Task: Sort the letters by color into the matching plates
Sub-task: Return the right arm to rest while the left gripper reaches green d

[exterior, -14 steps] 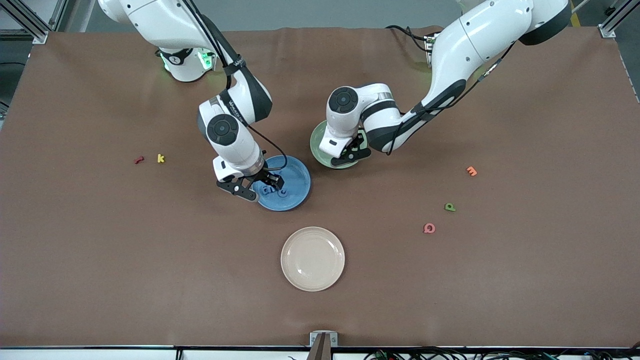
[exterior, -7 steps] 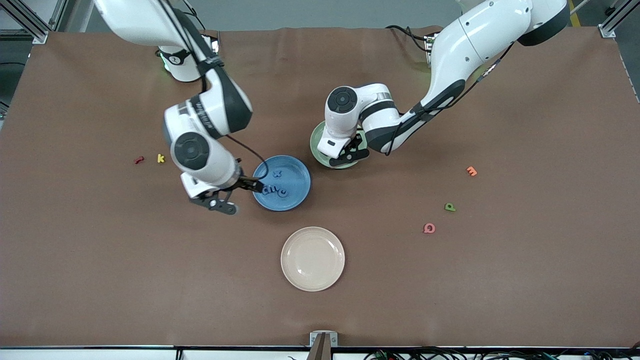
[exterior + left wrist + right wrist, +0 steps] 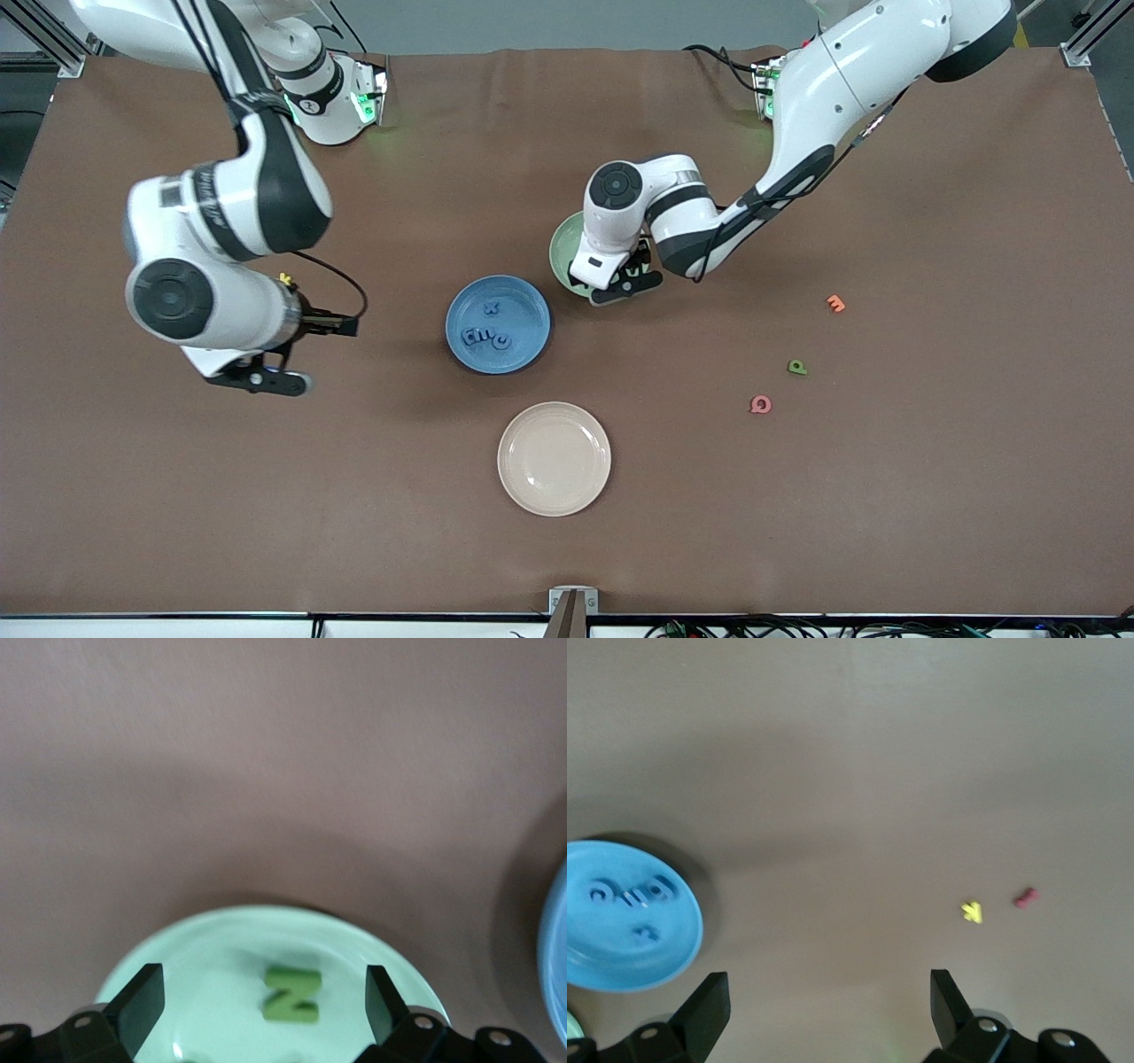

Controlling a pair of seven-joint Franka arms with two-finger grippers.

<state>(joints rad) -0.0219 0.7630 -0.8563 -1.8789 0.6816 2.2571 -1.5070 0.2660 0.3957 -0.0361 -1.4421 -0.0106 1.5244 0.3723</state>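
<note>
While both jaws gape empty, a cream plate (image 3: 554, 458) sits nearest the camera.

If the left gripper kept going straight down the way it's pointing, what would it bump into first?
Probably the green letter lying in the pale green plate. The left gripper hangs open right over it, one finger on each side, though its height above the plate is hard to judge.

Green plate (image 3: 563, 251) is largely covered by left gripper (image 3: 625, 282), fingers spread. Bare table is seen between blue plate (image 3: 528, 344) and cream plate (image 3: 554, 458). Right gripper (image 3: 292, 354), spread, hangs over bare table.
</note>
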